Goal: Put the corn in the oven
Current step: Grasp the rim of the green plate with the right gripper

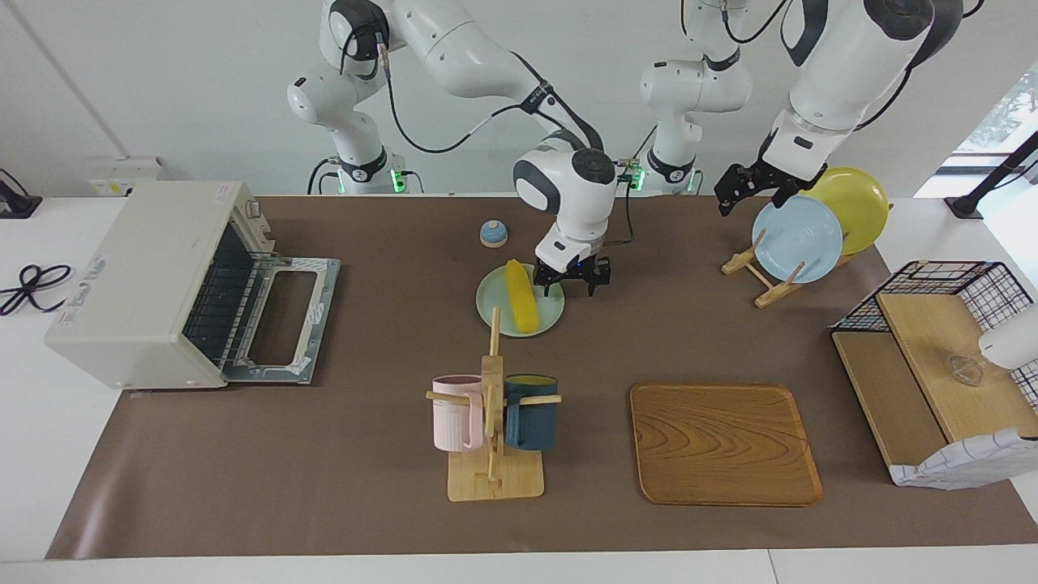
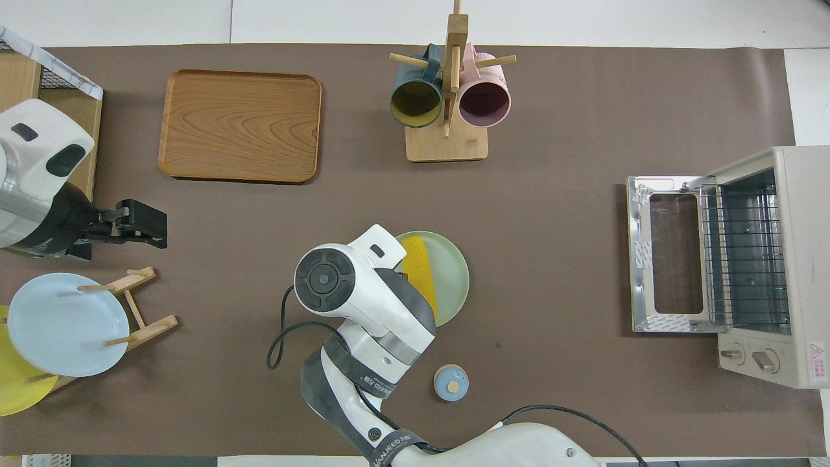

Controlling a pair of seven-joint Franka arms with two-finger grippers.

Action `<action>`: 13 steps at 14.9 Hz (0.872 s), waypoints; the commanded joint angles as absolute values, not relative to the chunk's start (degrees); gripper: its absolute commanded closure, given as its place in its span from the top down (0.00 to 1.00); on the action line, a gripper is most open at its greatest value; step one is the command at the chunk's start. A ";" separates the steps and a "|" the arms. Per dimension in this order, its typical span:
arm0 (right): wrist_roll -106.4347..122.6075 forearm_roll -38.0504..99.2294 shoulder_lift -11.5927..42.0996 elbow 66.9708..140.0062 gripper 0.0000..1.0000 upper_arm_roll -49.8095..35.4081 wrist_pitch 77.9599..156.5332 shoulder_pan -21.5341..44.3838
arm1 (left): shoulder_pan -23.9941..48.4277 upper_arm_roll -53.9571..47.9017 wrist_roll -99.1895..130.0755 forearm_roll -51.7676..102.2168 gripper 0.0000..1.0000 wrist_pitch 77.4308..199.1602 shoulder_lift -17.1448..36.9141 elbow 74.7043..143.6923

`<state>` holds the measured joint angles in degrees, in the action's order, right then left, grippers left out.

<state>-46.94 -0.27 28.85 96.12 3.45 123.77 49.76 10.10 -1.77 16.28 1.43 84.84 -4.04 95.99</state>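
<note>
Yellow corn lies on the green plate mid-counter, its long axis running toward and away from the robots. In the facing view the right claw hangs just beside it, low over the plate's rim on the side toward the left arm's end, jaws spread wide and empty. So the cob sits a short sidestep off, toward the oven, whose door is down and rack exposed. My read: the right arm is the nearer one by far. The left claw waits high beside the plate rack, wide open.

From overhead, the right arm's wrist covers its own claw; the corn shows only partly past it, on the plate, well apart from the oven. The left claw is over bare counter.
</note>
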 commanded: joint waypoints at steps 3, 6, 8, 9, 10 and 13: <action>-47.90 -1.85 25.31 102.30 0.65 3.34 126.03 50.54 | 9.05 -2.11 15.47 2.55 1.00 84.28 -2.37 93.34; -47.64 -2.02 25.05 103.36 0.34 3.34 127.44 50.54 | 9.14 -1.67 15.56 4.12 1.00 86.39 -2.29 93.51; -47.55 -2.02 24.96 104.67 0.30 3.34 129.19 50.45 | 9.14 -1.58 15.29 4.13 1.00 87.19 -2.37 93.69; -47.55 -2.02 24.70 105.81 0.29 3.34 130.77 50.45 | 9.14 -1.58 14.86 4.13 1.00 87.19 -2.37 93.78; -47.20 -2.20 24.61 106.78 0.24 3.34 131.74 50.45 | 9.14 -1.58 14.68 4.13 1.00 87.01 -2.46 93.78; -44.91 -7.10 24.34 105.65 0.00 3.43 127.90 49.75 | 9.49 -1.58 14.77 4.13 1.00 87.01 -2.46 93.69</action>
